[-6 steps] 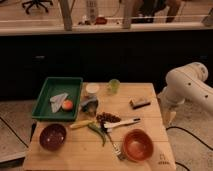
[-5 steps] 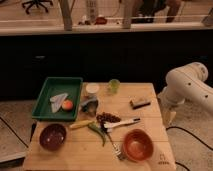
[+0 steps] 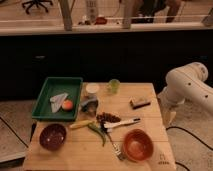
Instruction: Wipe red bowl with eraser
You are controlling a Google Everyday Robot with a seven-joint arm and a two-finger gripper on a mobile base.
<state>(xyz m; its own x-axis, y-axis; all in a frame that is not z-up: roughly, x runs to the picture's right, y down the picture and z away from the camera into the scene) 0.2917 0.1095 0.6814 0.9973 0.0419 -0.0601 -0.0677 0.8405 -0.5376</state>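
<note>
The bench [image 3: 85,155] carries two bowls: one red bowl [image 3: 137,145] near right and one maroon bowl [image 3: 52,136] near left. There is one eraser [image 3: 139,103], one green tray [image 3: 50,85], one green cup [image 3: 114,86], one white-handled utensil [image 3: 121,123] and one fork [image 3: 114,146]. One pincer [image 3: 169,116] hangs at the bench's right edge.

Wooden table [image 3: 80,152]: green tray [image 3: 45,97] back left; maroon bowl [image 3: 53,136] front left; red bowl [image 3: 137,145] front right; eraser [image 3: 139,103] right of centre, apart from both bowls; green cup [image 3: 114,86] at back; white-handled utensil [image 3: 121,123] mid-table. Gripper [image 3: 169,116] hangs just off the right edge
</note>
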